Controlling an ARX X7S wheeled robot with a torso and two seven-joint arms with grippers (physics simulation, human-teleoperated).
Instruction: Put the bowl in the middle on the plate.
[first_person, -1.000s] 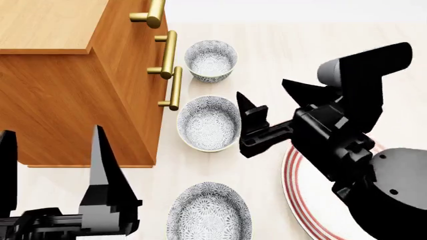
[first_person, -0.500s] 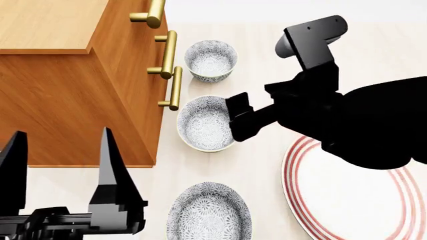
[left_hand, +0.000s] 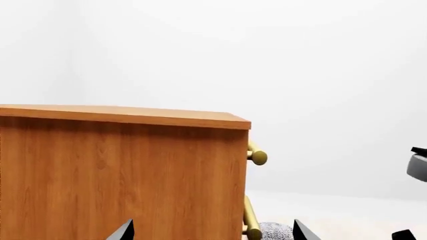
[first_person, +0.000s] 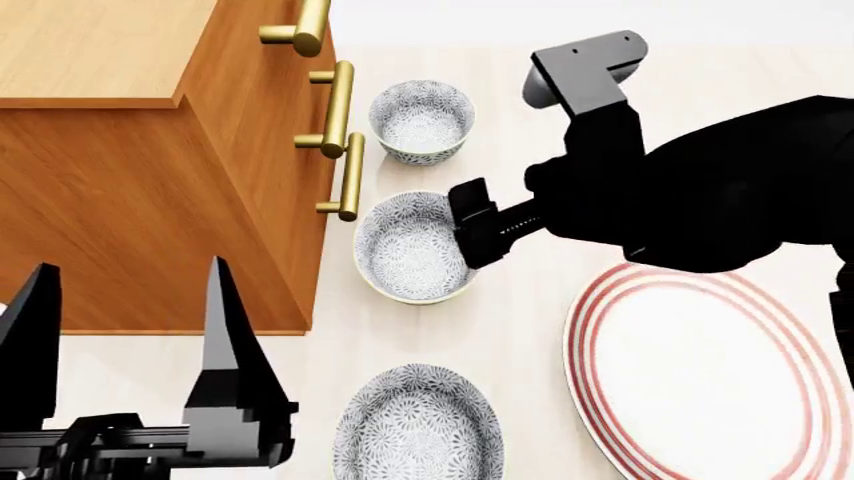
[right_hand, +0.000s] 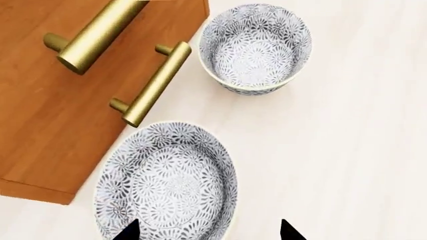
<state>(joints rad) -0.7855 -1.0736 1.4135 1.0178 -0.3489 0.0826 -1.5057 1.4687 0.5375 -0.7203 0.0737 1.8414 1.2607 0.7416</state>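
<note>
Middle bowl (first_person: 414, 248): small, deep, white with dense grey-blue floral speckle inside and out; sits on the pale floor beside the wooden cabinet (first_person: 134, 150), between two look-alike bowls, one at 12 o'clock (first_person: 422, 120), one at 6 o'clock (first_person: 418, 425); plate (first_person: 707, 375) with red rings lies at its 4 o'clock, apart; no readable writing; right gripper (first_person: 470, 230) reaches in from 3 o'clock, spread open over the bowl's right rim, holding nothing; left gripper (first_person: 127, 350) low at 7 o'clock, fingers wide apart, empty.
</note>
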